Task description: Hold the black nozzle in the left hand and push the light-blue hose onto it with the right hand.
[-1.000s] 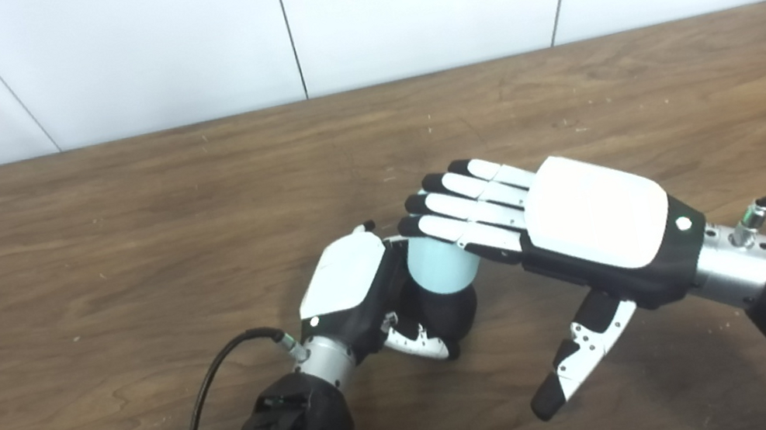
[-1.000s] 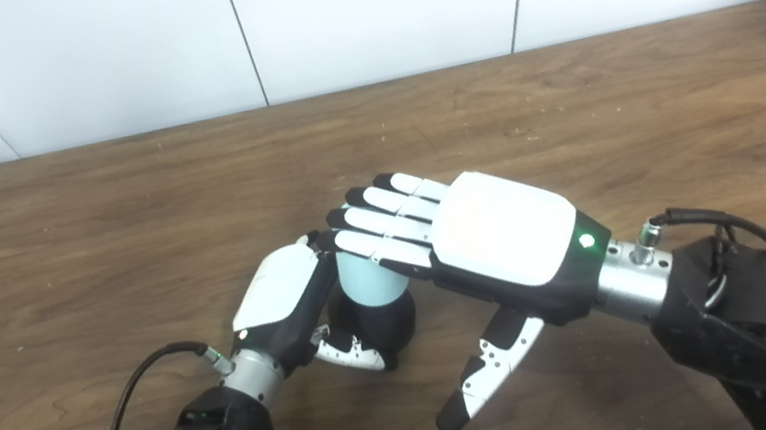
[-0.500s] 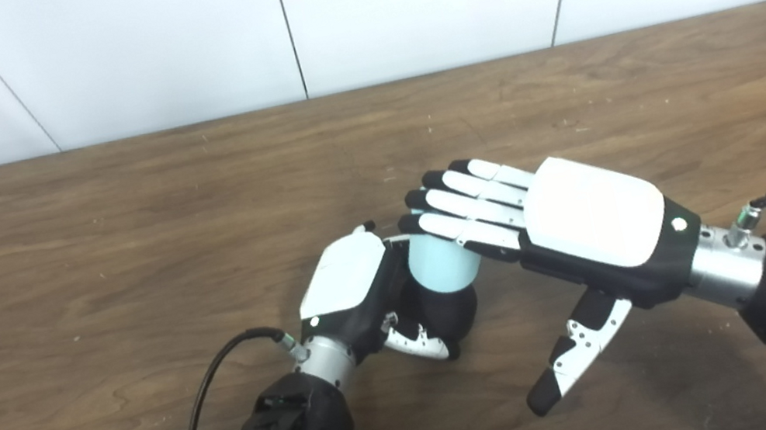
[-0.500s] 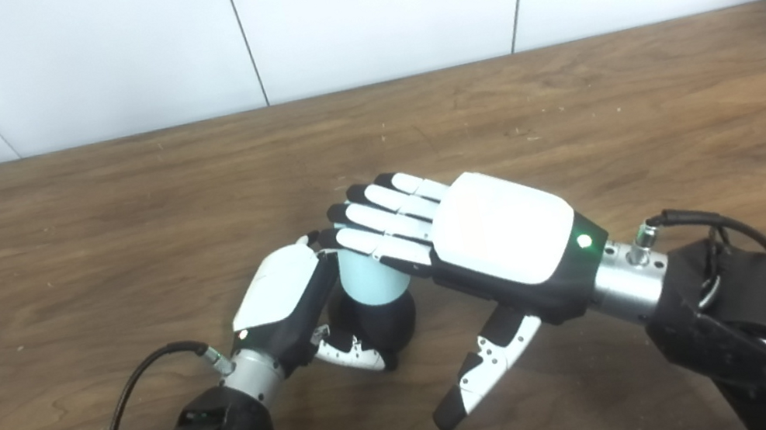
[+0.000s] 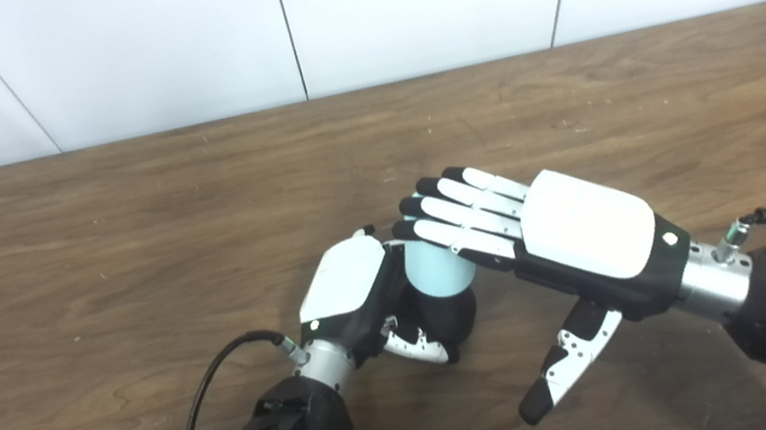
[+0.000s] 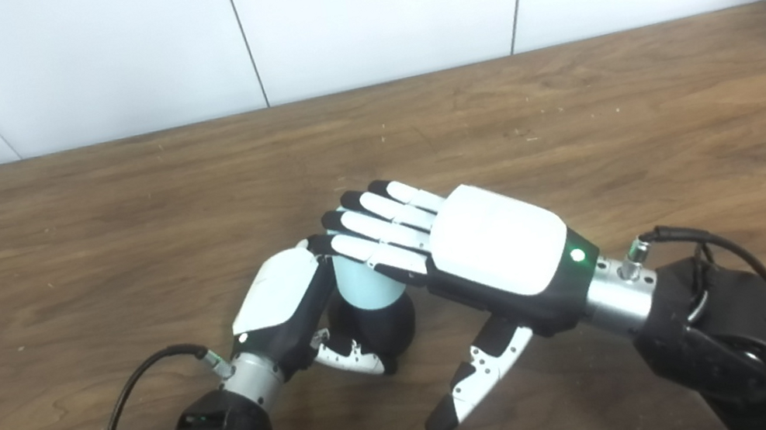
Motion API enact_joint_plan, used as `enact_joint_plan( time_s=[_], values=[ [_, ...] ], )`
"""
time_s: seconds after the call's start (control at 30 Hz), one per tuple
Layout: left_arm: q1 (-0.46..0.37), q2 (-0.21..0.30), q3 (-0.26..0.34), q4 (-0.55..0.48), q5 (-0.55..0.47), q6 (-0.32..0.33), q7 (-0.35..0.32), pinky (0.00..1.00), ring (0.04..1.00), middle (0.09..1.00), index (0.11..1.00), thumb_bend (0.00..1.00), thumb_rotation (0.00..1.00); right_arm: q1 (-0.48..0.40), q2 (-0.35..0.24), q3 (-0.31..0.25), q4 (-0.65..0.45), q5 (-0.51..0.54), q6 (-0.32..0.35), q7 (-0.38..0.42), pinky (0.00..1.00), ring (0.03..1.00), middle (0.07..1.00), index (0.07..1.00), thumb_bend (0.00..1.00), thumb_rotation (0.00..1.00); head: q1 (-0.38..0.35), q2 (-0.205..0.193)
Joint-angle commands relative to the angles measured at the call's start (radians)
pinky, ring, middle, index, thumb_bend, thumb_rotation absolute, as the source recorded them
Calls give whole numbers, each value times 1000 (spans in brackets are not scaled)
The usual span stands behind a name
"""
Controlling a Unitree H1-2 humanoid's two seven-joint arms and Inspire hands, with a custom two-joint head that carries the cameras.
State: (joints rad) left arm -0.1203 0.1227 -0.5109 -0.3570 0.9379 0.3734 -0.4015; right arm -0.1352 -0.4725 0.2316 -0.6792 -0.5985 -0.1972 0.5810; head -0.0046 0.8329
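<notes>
right hand (image 5: 577, 244), fingers spread flat, has slid left over the light-blue hose (image 5: 437, 276); left hand (image 5: 358, 294) grips black nozzle (image 5: 451, 313).

- The table (image 5: 77, 222) ran across the whole view, with the wall panels (image 5: 392, 0) standing behind its far edge.
- The nozzle (image 5: 451, 313) stood on the table near the middle, toward the front.
- The hose (image 5: 436, 272) sat upright on top of the nozzle.
- The left hand (image 5: 357, 290) lay to the left of both, touching them, its thumb curling in front of the nozzle.
- The right hand (image 5: 576, 236) lay to their right, its fingers (image 5: 463, 220) stretched flat over the top of the hose.
- The right thumb pointed down toward the table, to the right of the nozzle and apart from it.
- A cable (image 5: 211, 379) looped over the table left of the left wrist.
</notes>
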Motion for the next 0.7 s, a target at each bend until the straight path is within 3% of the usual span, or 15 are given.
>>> enact_joint_plan(
  time_s=[0.0,0.67],
  values=[
    [16,6,-16,15,-6,11,-57,1000,699,529,455,517,0,12,-28,31,14,8,5,55,1000,1000,1000,1000,696,965,0,3],
    [7,1,-31,21,5,12,-58,1000,674,542,452,515,0,12,-89,66,14,38,25,76,1000,1000,1000,1000,688,967,1,10]
  ],
)
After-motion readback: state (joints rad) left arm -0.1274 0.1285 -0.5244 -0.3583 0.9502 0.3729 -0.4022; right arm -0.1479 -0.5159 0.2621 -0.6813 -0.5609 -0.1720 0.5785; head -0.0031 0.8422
